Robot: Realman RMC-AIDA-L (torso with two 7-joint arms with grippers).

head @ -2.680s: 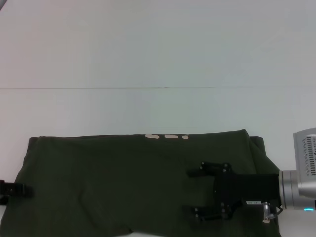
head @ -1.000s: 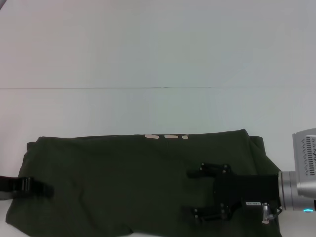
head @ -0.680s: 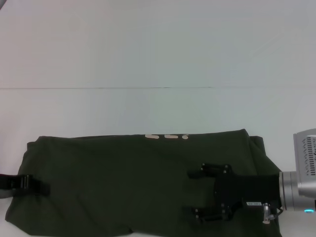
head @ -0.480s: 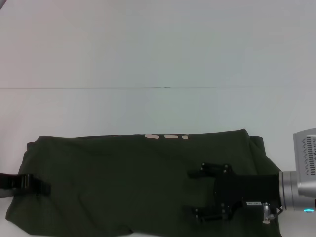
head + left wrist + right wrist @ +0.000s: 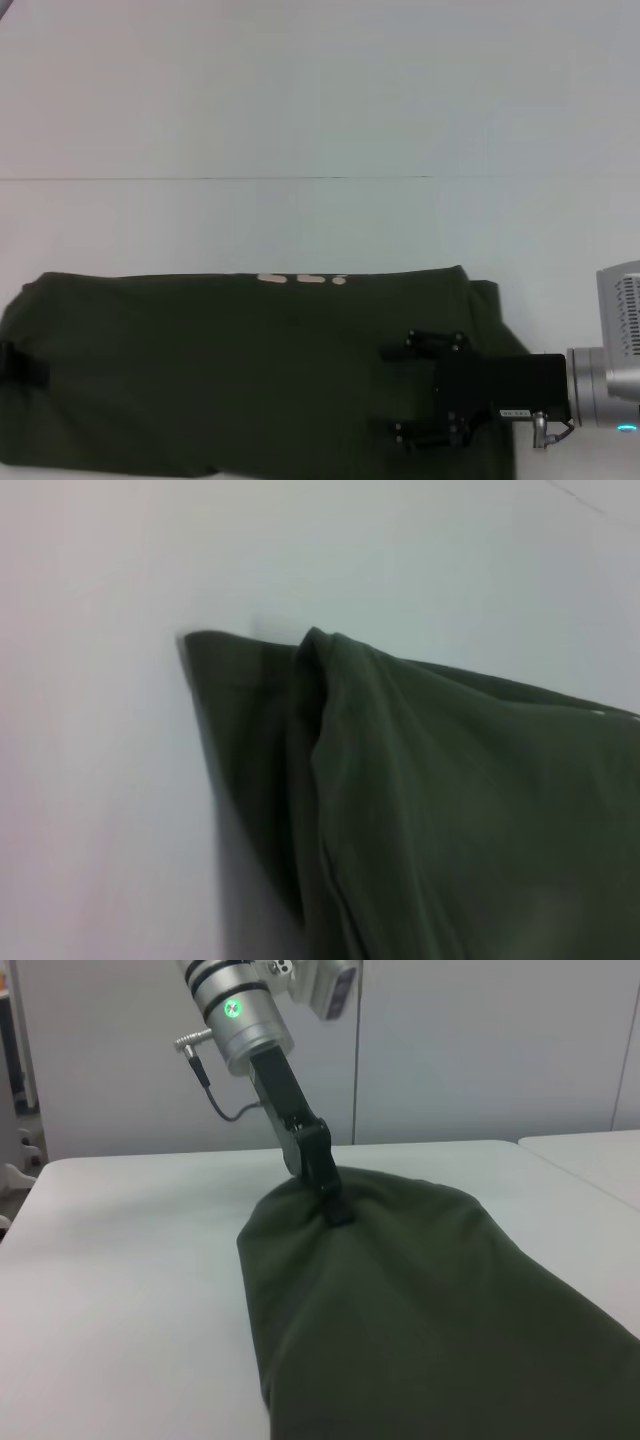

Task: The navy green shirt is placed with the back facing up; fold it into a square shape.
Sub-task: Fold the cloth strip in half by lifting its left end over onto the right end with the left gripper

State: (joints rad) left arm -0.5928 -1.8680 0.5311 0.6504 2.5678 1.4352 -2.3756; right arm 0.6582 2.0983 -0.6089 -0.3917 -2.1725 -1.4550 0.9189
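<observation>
Shirt [image 5: 250, 380] lies as a wide band across lower frame on bench [image 5: 300, 120]: sides look folded in, crosswise folds to a square left. Left gripper [image 5: 25, 362] at lower left, pinching shirt edge. Right gripper [image 5: 405, 392] lower right, jaws spread over cloth.

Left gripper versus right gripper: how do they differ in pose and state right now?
The left gripper sits at the shirt's left edge, closed on the fabric; the right gripper hovers over the shirt's right part with fingers spread, holding nothing. In the head view, the left gripper barely shows at the picture's edge, while the right gripper and its silver wrist are in full view. Both are black and are at the shirt.
</observation>
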